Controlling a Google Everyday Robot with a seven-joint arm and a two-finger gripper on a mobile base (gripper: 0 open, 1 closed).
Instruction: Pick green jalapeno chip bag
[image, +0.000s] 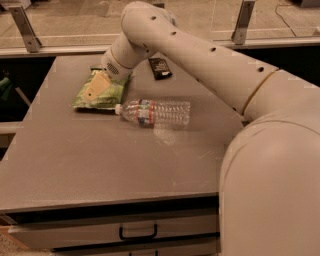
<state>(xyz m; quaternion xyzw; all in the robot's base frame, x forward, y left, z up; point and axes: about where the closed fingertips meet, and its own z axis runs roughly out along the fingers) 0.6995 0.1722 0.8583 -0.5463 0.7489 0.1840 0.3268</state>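
Observation:
The green jalapeno chip bag (109, 95) lies flat on the grey table (100, 160) at the back left, light green and crinkly. My gripper (94, 88) reaches down from the right and sits over the middle of the bag. My white arm covers the bag's far end.
A clear plastic water bottle (156, 112) lies on its side just right of the bag, its cap toward the bag. A small black packet (160, 68) lies at the back of the table. A railing with metal posts runs behind. Drawers sit below the front edge.

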